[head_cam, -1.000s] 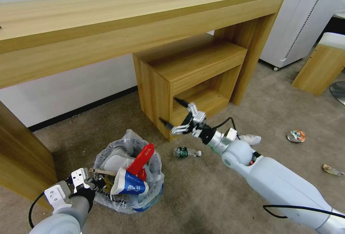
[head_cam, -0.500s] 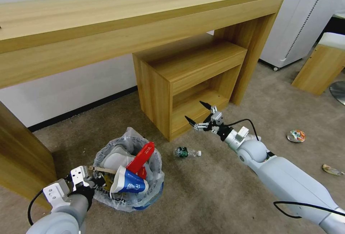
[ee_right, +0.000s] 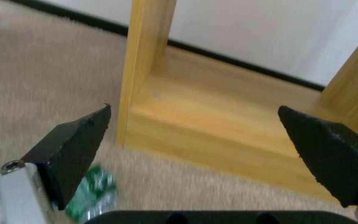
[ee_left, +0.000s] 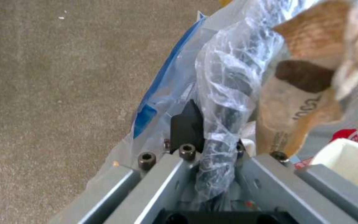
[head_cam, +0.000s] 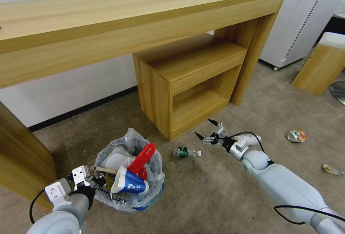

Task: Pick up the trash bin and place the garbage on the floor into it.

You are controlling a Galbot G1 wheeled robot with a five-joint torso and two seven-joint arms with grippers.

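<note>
Nearest the robot, the left pincer [head_cam: 83,180] is clamped on the bagged rim of the trash bin [head_cam: 127,176], which stands low on the floor [head_cam: 201,198] beside it. The left wrist view shows one black pad [ee_left: 187,124] pressed against twisted plastic liner [ee_left: 224,102]. Liner film is slippery — if the grip rests more on film than on rim, the bin could sag or slide loose when carried. It is also heaped: a white slipper [head_cam: 116,160], a red wrapper [head_cam: 142,158], a blue-white cup [head_cam: 128,184] and a wooden stick [head_cam: 102,170] all poke above the rim, so a tilt could spill them back out.

Farther out, the tiny bottle [head_cam: 187,152] lies on its side on the carpet. The right pincer [head_cam: 207,132] hovers just past it with its fingers spread wide and nothing between them. A round bottle lying flat is likely to roll — a touch from one finger first could push it toward the wooden shelf unit [head_cam: 190,83] close behind, where the fingertips might also strike the wood.

Beyond the arm lie a white tissue [head_cam: 251,139], a crushed can [head_cam: 297,135] and another scrap [head_cam: 332,170], well apart.
</note>
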